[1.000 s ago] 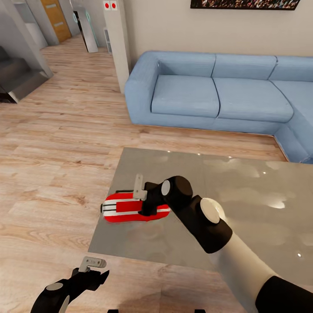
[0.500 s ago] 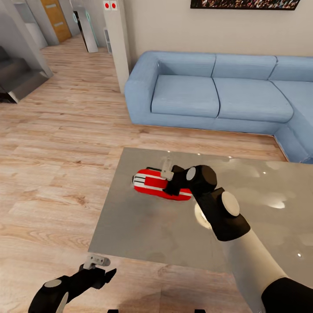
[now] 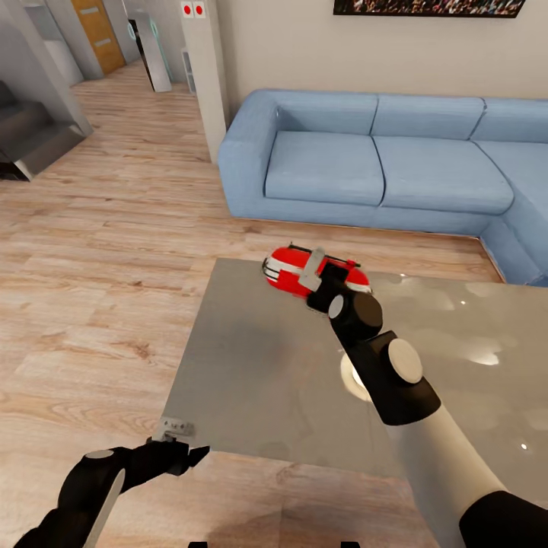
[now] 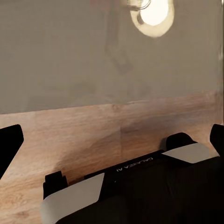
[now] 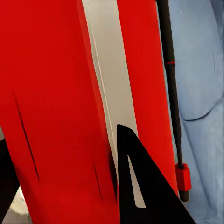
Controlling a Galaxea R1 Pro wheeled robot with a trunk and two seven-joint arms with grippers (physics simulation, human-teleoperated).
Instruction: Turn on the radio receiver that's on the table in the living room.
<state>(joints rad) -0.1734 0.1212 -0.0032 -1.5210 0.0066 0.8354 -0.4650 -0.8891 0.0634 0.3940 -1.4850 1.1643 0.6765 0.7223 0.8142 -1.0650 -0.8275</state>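
Carried away from the near left part of the table (image 3: 251, 380), the radio receiver (image 3: 293, 275) is now hanging over the far edge, toward the sofa (image 3: 380, 164) — the right gripper (image 3: 318, 275) is clamping it. Down in the left wrist view the left gripper (image 4: 112, 140) is sitting with fingers spread over the table's near edge. Right wrist view — a dark fingertip (image 5: 140, 186) is pressing on the red-and-white casing.

Mid-frame in the head view: radio receiver (image 3: 293, 274) at the far edge of the table (image 3: 251, 380), right gripper (image 3: 316, 275) upon it. Beyond, across the upper right: sofa (image 3: 380, 164) against the wall. Lower left, off the table's near corner, over the floor (image 3: 99, 304): left gripper (image 3: 176, 441).
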